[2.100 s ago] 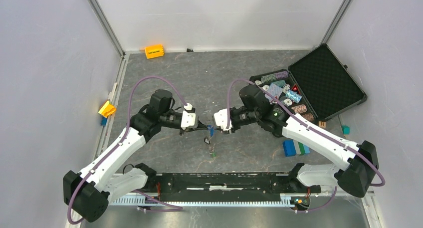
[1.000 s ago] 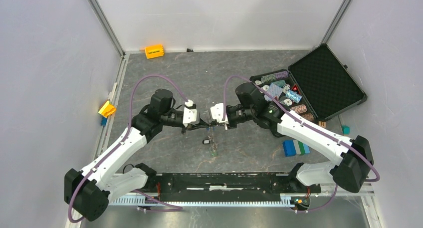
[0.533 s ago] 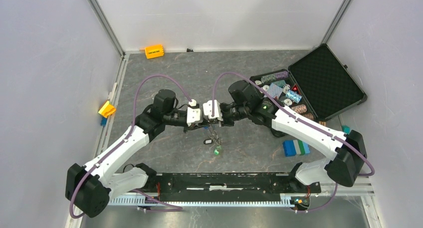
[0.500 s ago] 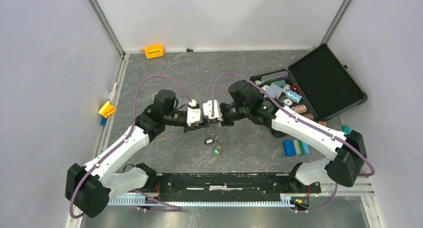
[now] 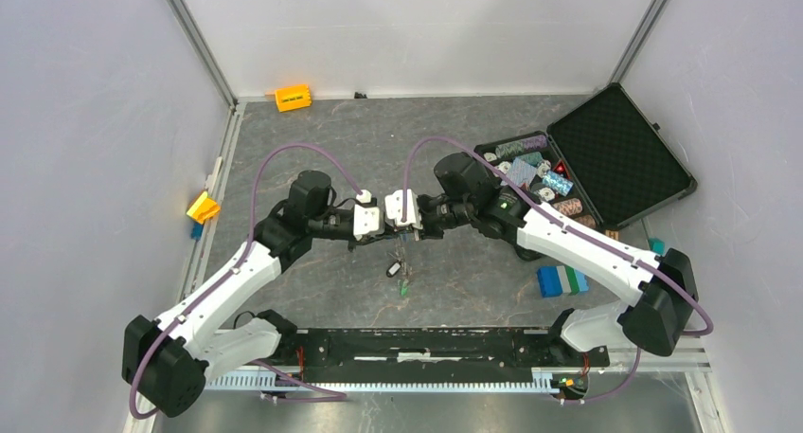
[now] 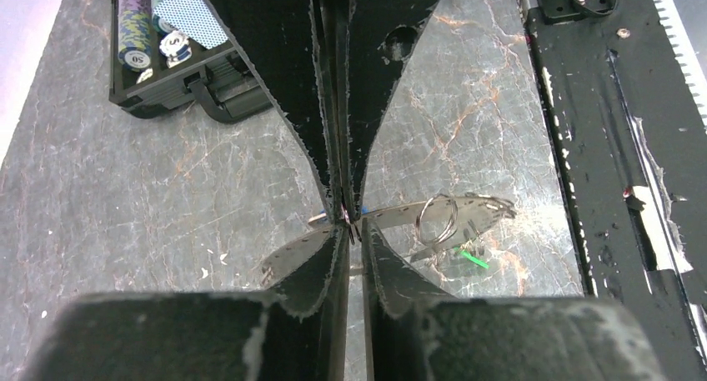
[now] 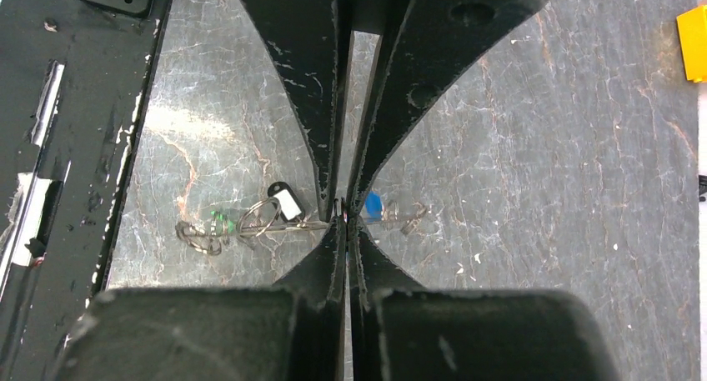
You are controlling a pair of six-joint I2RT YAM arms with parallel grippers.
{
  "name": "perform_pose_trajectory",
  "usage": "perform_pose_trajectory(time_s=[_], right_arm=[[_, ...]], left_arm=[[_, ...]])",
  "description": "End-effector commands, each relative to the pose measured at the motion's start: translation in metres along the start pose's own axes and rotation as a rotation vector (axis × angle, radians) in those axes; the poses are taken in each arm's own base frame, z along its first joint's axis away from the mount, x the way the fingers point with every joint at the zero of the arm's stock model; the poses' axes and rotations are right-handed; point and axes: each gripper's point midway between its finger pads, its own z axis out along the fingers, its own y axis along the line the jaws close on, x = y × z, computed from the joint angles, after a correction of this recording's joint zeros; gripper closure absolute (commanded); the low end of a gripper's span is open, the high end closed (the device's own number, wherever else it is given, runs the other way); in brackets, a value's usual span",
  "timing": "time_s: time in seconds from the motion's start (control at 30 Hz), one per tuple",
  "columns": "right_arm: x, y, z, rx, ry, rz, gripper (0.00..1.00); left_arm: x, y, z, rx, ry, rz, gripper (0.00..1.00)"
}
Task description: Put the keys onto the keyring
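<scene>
The keyring (image 6: 406, 212), a thin silvery band, hangs in the air between the two arms; it appears edge-on in the right wrist view (image 7: 308, 224). My right gripper (image 7: 347, 221) is shut on its rim, also visible from the left wrist (image 6: 343, 210) and from above (image 5: 398, 232). My left gripper (image 6: 357, 231) faces it tip to tip (image 5: 382, 234), jaws a narrow gap apart, nothing clearly pinched. Keys dangle from the ring on small split rings: a black-tagged one (image 7: 288, 204), a green-tagged one (image 7: 218, 221) and a blue-tagged one (image 7: 373, 204). From above they hang below the grippers (image 5: 395, 269).
An open black case (image 5: 606, 163) with striped chips (image 5: 535, 172) stands at the right. An orange block (image 5: 293, 98) lies at the back, a yellow one (image 5: 203, 207) at the left wall, blue and green blocks (image 5: 561, 280) at the right. A black rail (image 5: 426, 343) runs along the near edge.
Both grippers have closed in on each other and shifted slightly back. My left jaws have parted a little. The hanging keys have swung.
</scene>
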Motion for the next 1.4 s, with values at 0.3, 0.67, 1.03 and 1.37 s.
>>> perform_pose_trajectory(time_s=[0.3,0.67,1.03,1.37], right_arm=[[-0.017,-0.007,-0.006,0.039,-0.066,-0.049,1.0],[-0.02,-0.009,-0.008,0.038,-0.082,-0.037,1.0],[-0.021,-0.01,-0.009,0.044,-0.086,-0.033,1.0],[-0.021,-0.011,-0.008,0.042,-0.091,-0.024,1.0]], left_arm=[[-0.031,0.014,-0.013,-0.051,-0.036,0.077,0.79],[-0.026,0.011,-0.01,-0.029,-0.039,0.064,0.74],[-0.017,0.01,-0.003,-0.016,-0.036,0.033,0.73],[-0.016,0.007,-0.001,0.006,-0.041,0.017,0.96]])
